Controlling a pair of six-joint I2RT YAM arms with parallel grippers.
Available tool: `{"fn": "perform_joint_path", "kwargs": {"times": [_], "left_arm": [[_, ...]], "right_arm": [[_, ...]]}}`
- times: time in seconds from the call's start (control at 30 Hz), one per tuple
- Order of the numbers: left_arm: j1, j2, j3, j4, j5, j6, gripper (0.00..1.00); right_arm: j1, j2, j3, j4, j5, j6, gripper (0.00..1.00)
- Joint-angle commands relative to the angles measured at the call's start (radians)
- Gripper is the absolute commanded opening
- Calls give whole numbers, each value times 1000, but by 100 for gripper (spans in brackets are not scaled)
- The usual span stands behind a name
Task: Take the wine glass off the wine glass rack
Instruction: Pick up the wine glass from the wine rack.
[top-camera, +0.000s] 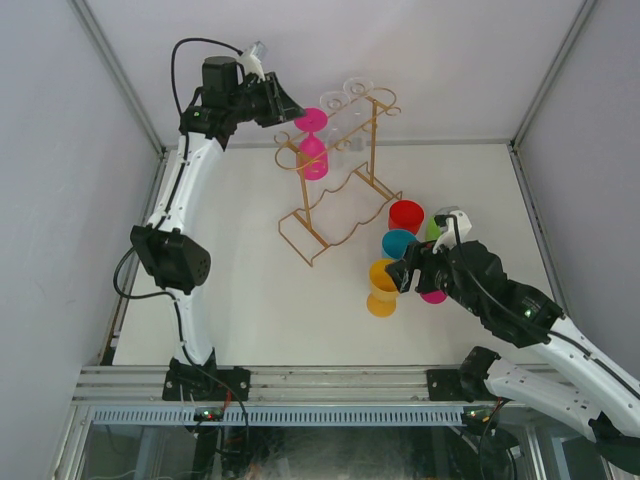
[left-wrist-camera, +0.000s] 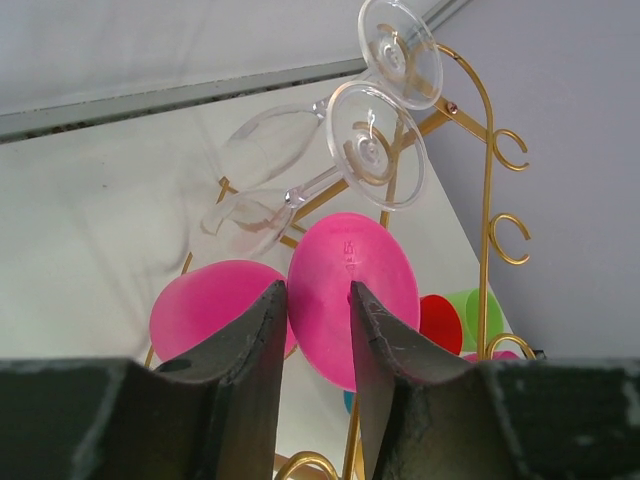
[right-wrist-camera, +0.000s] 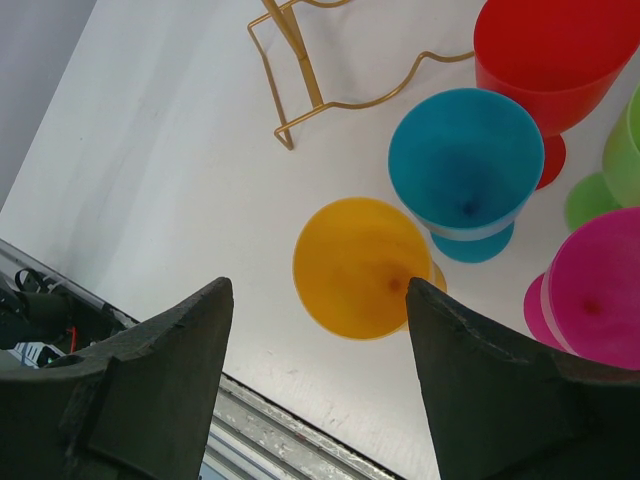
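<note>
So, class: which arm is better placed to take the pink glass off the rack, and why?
Left. The left hand is up at the rack, right by the foot of the hanging pink glass. The right hand is open over the yellow glass on the table, away from the rack.

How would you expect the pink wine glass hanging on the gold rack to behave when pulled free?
The pink wine glass looks like opaque plastic, so it is probably light and not fragile. It hangs foot-up from the wine glass rack rails, so it may swing when slid out. Its smooth surface could be slippery.
</note>
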Motion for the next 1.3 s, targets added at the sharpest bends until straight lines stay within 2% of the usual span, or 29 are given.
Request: {"fn": "perform_joint_path", "kwargs": {"times": [0.0,0.27,0.47,0.73,0.97,1.17,1.27], "left_arm": [[4,-12,-27,7,30,20,34],[7,-10,-27,7,31,11,28],[11,-7,-30,1,41,9,35],[12,-2,-34,-2,50,5,35],[11,-8,-44,-1,52,6,30],[14,-36,-49,23,17,-8,15],[14,-50,-49,26,-8,-11,13]], "right_arm": [[-4,-4,0,30,-5,-3,70],[-5,-6,0,29,-6,-3,70],[-5,-6,0,20,-6,2,70],[-5,-12,-1,14,-6,8,70],[-5,-15,-1,7,-7,13,70],[-5,-16,0,4,-9,17,70],[-5,-17,0,2,-8,17,70]]}}
